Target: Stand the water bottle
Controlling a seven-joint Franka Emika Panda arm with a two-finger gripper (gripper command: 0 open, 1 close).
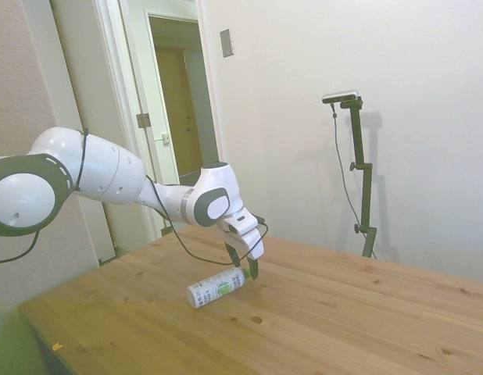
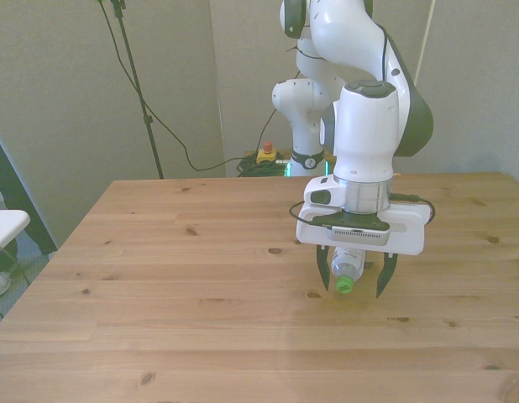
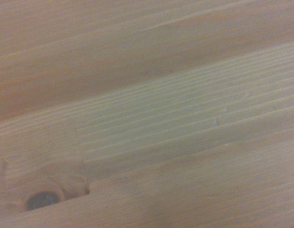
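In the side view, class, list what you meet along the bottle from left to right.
Water bottle flat base end → its white label → green cap end, where the open tool straddles it.

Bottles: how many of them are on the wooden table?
1. The small clear plastic bottle with a green cap lies on its side on the wooden table, between the open fingers of the white gripper. None seems hidden.

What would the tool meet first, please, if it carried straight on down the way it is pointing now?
Most likely the tool meets the table: its open fingers straddle the green-capped end of the lying water bottle, so their tips would reach wood on either side. Depth is unclear, so one finger might clip the cap.
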